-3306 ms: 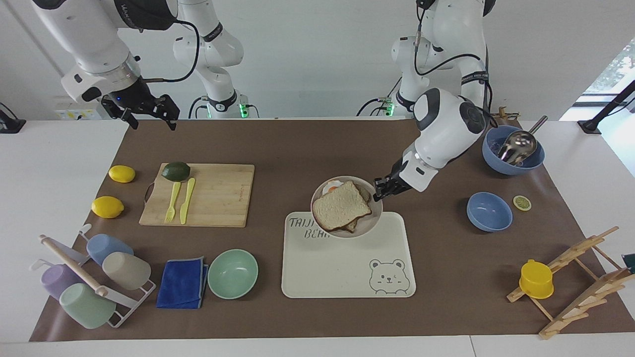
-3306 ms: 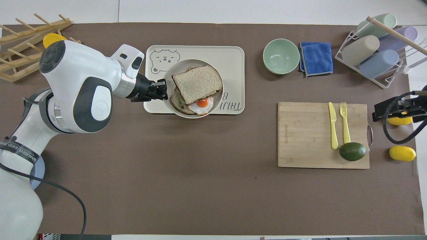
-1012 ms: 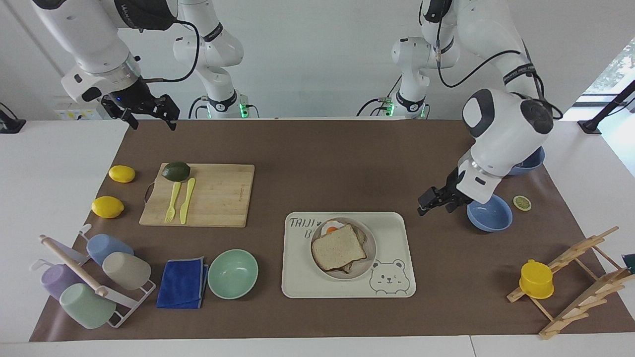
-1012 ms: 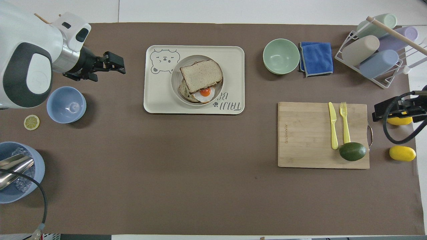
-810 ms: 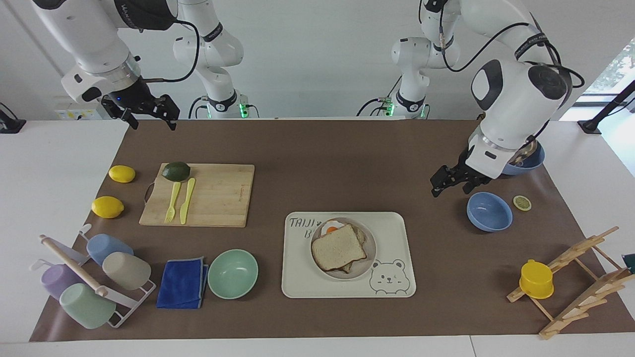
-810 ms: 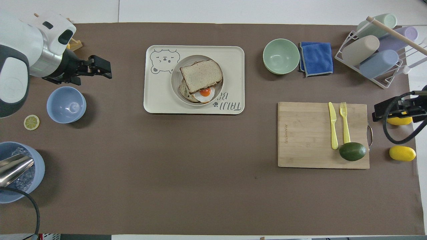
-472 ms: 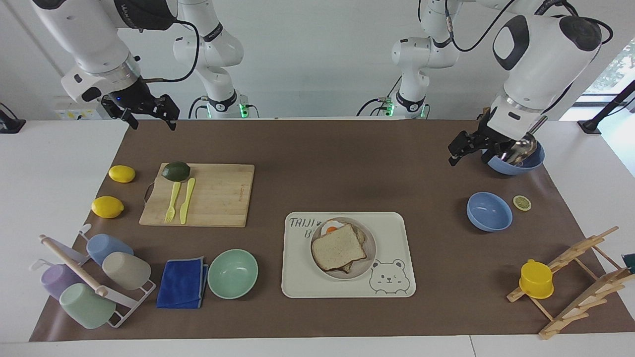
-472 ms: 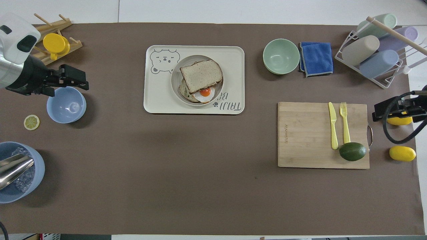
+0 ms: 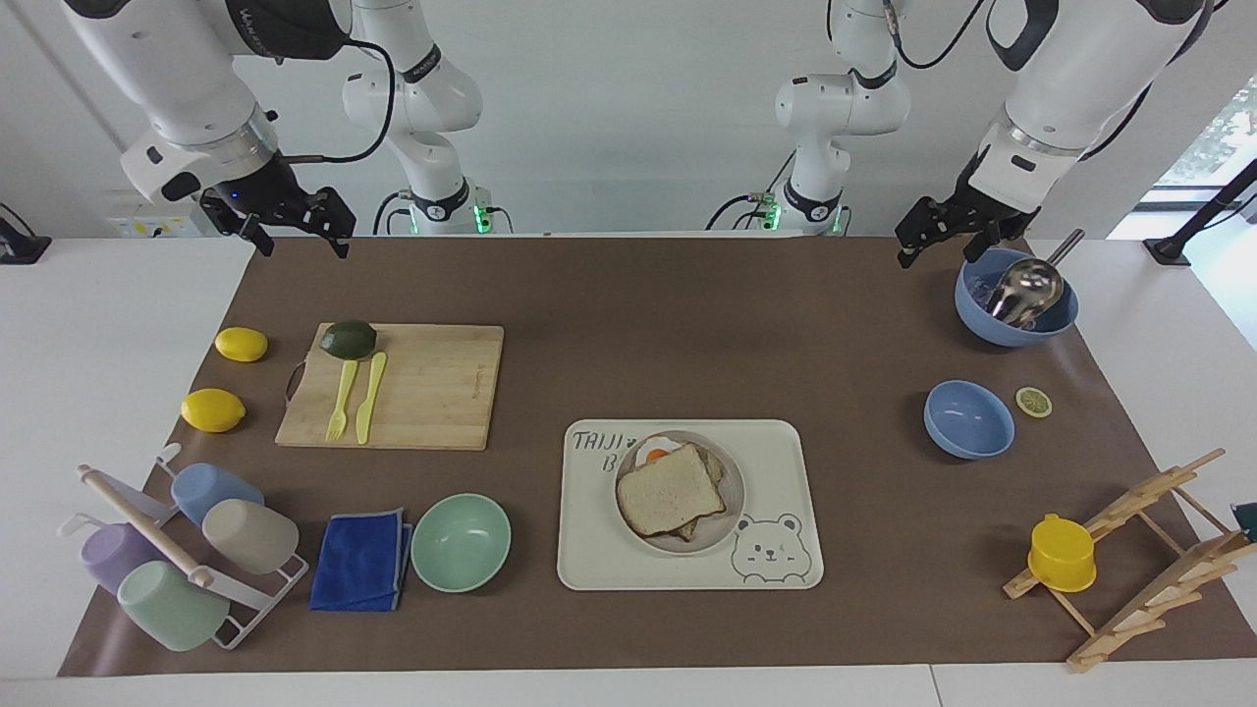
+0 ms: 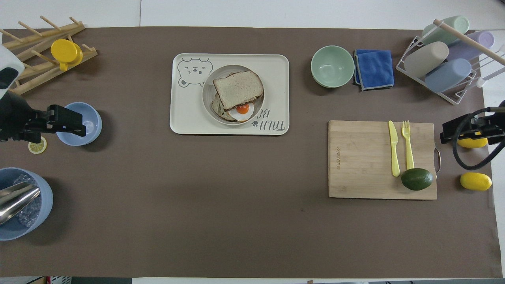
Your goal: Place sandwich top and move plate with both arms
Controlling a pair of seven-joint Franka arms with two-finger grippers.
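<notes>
Basically done: sandwich top (image 9: 671, 488) sitting on the egg slice, plate (image 9: 729, 514) parked on the bear tray (image 9: 786, 471), well away from both claws and low under them. Left gripper (image 9: 948, 236) up over the table edge beside the ice bowl (image 9: 1016, 299), fingers apart and empty; right gripper (image 9: 290, 224) waiting over its own end, also apart, holding nothing. Best bet now: just park both arms high, clear of that ice bowl and its scoop (image 9: 1026, 285).

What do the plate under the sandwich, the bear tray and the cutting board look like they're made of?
Plate: pale grey-beige, matte, evenly coloured with a low rim; likely plastic or melamine, though ceramic can't be ruled out.
Bear tray: cream, smooth, rounded corners, printed bear and lettering; probably moulded plastic.
Cutting board: light wood, bamboo by the look, with visible strip grain and a metal handle at one end.
</notes>
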